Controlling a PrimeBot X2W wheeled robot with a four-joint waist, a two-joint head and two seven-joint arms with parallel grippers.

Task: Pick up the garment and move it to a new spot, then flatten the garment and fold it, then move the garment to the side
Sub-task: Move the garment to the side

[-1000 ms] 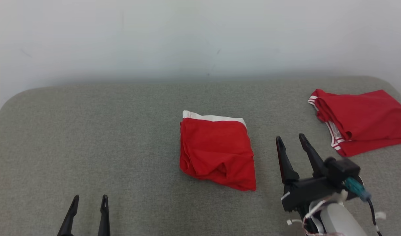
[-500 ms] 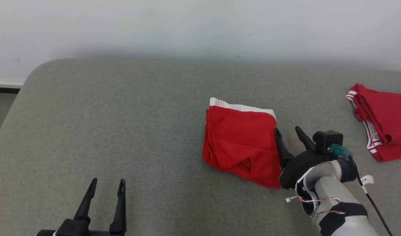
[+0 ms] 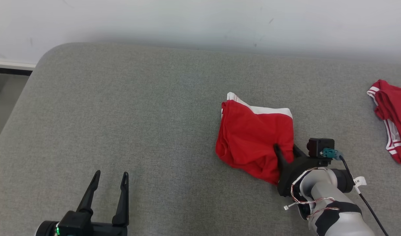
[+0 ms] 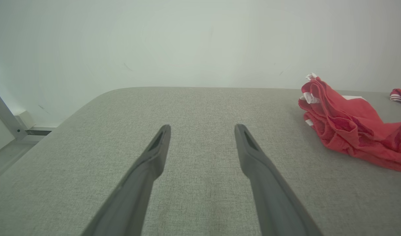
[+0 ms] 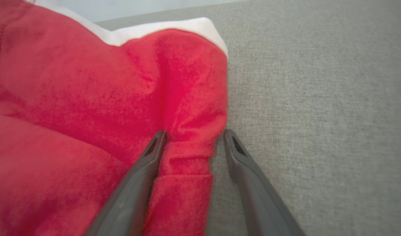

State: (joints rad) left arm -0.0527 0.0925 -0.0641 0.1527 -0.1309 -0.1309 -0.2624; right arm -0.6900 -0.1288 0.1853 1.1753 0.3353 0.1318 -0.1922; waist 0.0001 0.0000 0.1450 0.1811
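The grey fabric worktop (image 3: 154, 114) bears the folded red cloth garment with a white band (image 3: 253, 137) right of its middle, the right pincer (image 3: 285, 147) wide astride its edge ridge, the left pincer (image 3: 111, 173) wide and empty near-left; likely the move-aside step, needing a firm squeeze next.

A grey padded bed (image 3: 138, 108) is bearing two red things. A folded garment (image 3: 253, 137) is lying at the right gripper's (image 3: 285, 146) fingertips, its edge bunching between them. A second garment (image 3: 392, 118) is lying well off to that gripper's right.
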